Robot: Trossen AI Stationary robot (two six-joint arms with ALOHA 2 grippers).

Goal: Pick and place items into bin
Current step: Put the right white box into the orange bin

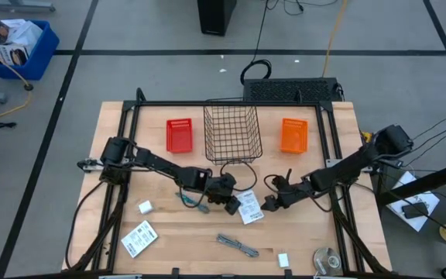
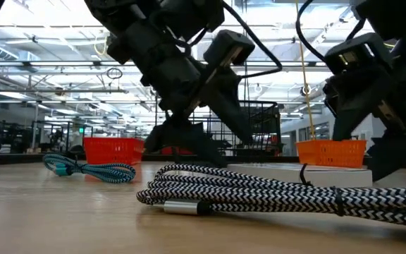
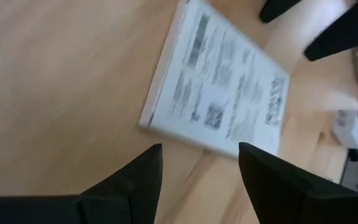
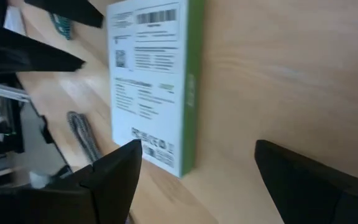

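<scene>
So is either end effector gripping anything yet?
No. Left end effector and right end effector both stand open beside the white printed box, which lies flat on the table.

Flat white printed packet (image 1: 248, 207) flat mid-table; second printed packet (image 1: 138, 238) front-left; tiny white blocks (image 1: 145, 207), (image 1: 283, 260); coiled teal-blue cable (image 1: 191, 201); grey braided cable (image 1: 237, 246); black wire-mesh bin (image 1: 231, 133) at rear.

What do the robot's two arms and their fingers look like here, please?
Both arms are dark, near black, built of slim jointed links with black cables looping alongside. The left gripper and right gripper each end in two fingers: flat, matte black, tapering wedges with angular tips. No markings show on them.
</scene>
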